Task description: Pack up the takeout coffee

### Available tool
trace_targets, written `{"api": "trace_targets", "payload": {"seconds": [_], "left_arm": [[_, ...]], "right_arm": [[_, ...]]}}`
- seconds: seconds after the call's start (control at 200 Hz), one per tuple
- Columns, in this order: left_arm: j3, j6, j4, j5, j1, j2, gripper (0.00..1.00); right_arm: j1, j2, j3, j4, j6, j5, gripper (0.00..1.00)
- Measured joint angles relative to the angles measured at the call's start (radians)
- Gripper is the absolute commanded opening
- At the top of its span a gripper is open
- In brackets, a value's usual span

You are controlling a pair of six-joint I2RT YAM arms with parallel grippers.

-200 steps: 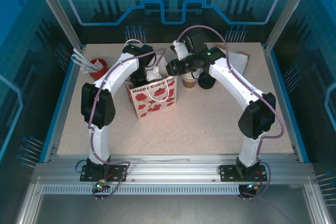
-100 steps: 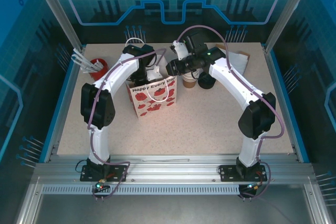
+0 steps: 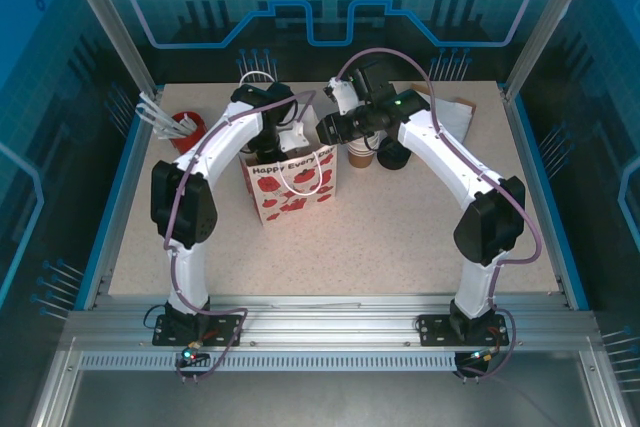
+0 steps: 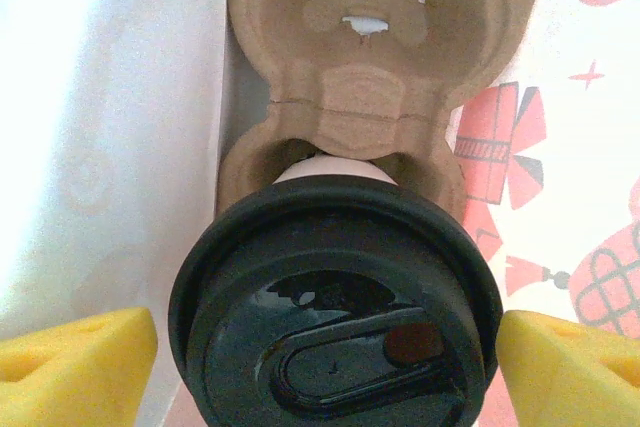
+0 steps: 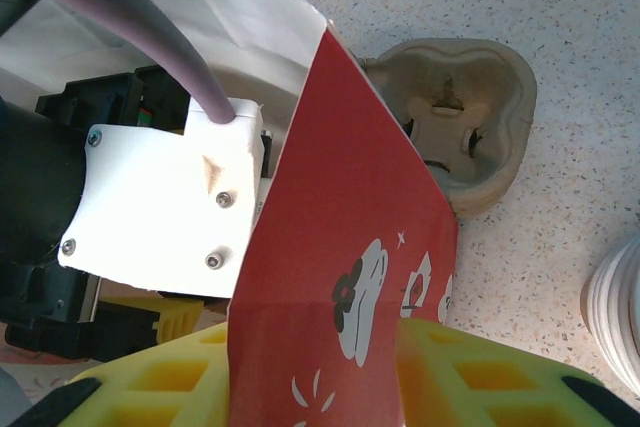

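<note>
The left gripper (image 4: 325, 362) stands open, one yellow finger on each side of the black lid of the takeout coffee (image 4: 335, 297), both just beside the lid rim and neither clamped on it. The right gripper (image 5: 315, 379) is part open at the upper edge of the paper bag (image 5: 340, 227), with the red wall visible between its fingers. In the top view both wrists meet over the bag mouth, with the left arm reaching down into it. The coffee stands upright in a well of a moulded cardboard carrier (image 4: 370, 77). Bag walls rise on both sides of it, so it appears to be inside the bag. How deep the cup sits in the well is hidden by the lid. On this evidence the placing step looks all but complete, with withdrawal remaining. There are three hazards. First, the fingers have little clearance to the lid, so a lift that drifts sideways could catch the rim and tip the cup or lift the lid. Second, the left wrist could snag the bag rim or handles on the way out and drag the light bag over. Third, with the right gripper not holding it, the wall could fold onto the cup.
</note>
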Motion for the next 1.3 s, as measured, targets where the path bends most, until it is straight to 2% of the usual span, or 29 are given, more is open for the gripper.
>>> {"api": "trace_targets", "payload": {"seconds": [0.86,1.301], "left_arm": [[0.001,-0.019,-0.006,0.014,0.0,-0.076,0.92],[0.067,-0.023,-0.032,0.061,0.0,-0.145,0.92]], "right_arm": [[0.001,0.002,0.005,-0.008,0.0,0.0,0.41],[0.001,0.002,0.005,-0.008,0.0,0.0,0.41]]}}
